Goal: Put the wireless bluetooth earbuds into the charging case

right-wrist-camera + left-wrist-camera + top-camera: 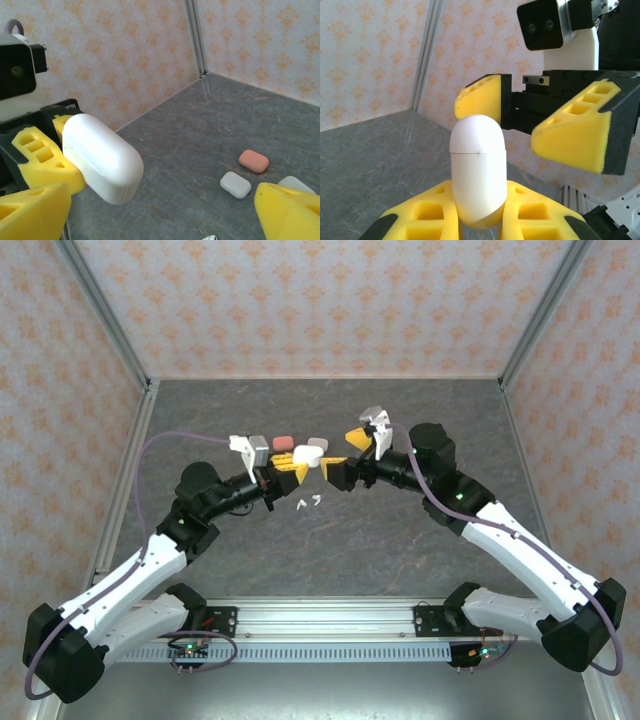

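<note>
Now left hand (297, 468) clamps white case (478, 175) — right hand (343, 450) agape beside it; earbuds (317, 499) on table.

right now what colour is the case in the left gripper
The case is plain white, with a thin seam around it; clearest in the left wrist view.

Both arms bend inward, their wrists facing each other. The left gripper (298, 472) is clamped on the white charging case (309, 455) (jaws tight), and the right gripper (347, 450) gapes wide just beside it.
</note>
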Tool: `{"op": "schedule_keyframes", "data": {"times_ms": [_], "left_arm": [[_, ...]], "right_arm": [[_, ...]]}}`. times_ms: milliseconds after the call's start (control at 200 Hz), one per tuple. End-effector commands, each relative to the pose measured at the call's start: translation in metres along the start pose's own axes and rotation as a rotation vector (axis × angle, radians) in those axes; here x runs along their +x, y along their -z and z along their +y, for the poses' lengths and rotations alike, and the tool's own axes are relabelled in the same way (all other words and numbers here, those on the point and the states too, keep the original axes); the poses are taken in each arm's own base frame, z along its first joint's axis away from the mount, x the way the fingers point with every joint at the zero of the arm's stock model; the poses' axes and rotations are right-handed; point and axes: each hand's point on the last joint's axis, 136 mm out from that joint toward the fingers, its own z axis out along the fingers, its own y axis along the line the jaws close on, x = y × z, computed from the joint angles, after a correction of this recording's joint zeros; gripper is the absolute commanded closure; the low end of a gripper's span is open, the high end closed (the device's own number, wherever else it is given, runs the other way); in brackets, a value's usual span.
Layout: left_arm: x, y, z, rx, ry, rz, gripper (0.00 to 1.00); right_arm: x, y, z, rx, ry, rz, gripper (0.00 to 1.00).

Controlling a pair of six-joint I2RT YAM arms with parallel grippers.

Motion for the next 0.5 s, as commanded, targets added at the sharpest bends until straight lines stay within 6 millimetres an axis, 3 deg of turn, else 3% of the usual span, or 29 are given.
{"op": "schedule_keyframes", "data": {"times_ms": [0, 490], "left_arm": [[-0.013, -0.002, -0.007, 0.018, -0.065, -0.048, 0.97], [-0.003, -0.007, -0.017, 0.064, -0.092, 0.008, 0.97]], "right_arm": [[-0.022, -0.001, -0.002, 0.014, -0.005, -0.066, 0.07], [-0.023, -0.013, -0.027, 0.087, -0.040, -0.054, 0.11]]}}
